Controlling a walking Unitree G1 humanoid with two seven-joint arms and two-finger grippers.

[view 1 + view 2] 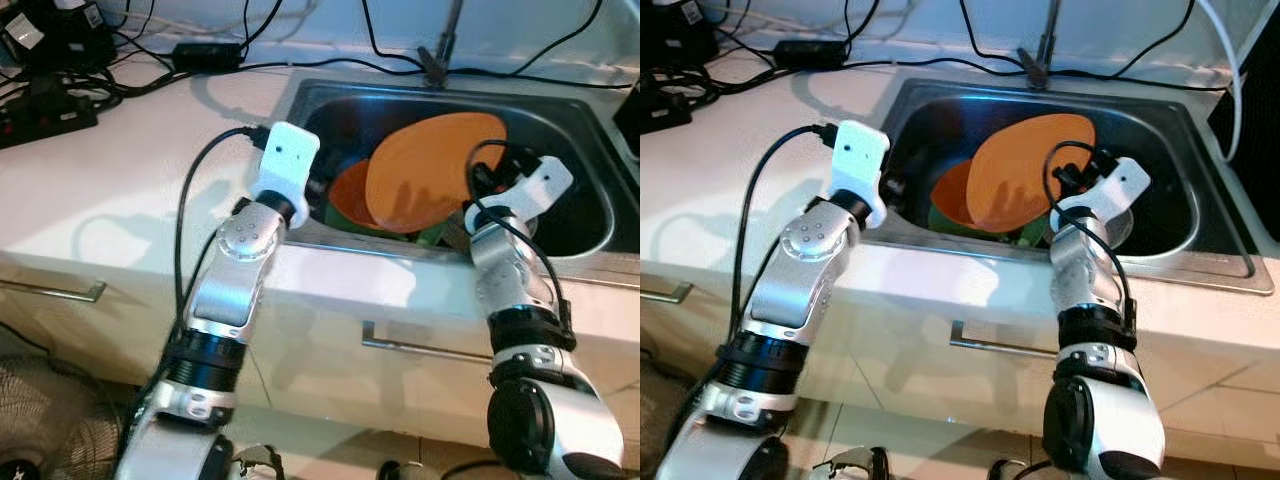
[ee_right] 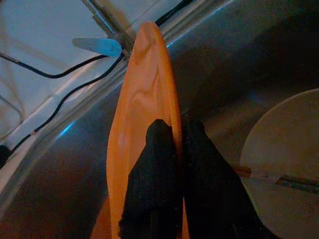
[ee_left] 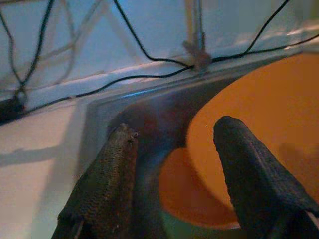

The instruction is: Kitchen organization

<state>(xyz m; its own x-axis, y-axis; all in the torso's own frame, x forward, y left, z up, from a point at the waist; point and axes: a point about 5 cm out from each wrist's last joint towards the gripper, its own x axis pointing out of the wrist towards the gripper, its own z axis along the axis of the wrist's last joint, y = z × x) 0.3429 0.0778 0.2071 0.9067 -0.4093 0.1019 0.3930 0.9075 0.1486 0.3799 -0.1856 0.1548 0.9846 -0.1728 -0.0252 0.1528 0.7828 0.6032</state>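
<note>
Nearest me, right gripper [image 2: 172, 149] pinches the rim of the large orange plate [image 1: 430, 170], tilted up in the sink [image 1: 590, 150]; left gripper [image 3: 174, 164], fingers spread, hovers at the sink's left wall; I judge the thin edge grip could slip, dropping the plate onto the dishes beneath.

Both silver arms bent at the elbow and reaching forward from the near edge, wrists about level, pointing toward the far side. Left arm on the left, white wrist housing uppermost, a black cable looping back from it. Left gripper [image 3: 174, 149] with its two black fingers [image 3: 107, 184] spread wide apart, nothing between them. Right arm on the right, forearm upright, wrist tipped toward the left. Right gripper [image 2: 177, 137] with fingers pressed close together, pinching the thin edge of the orange plate [image 2: 144, 94], one finger on each face.
</note>
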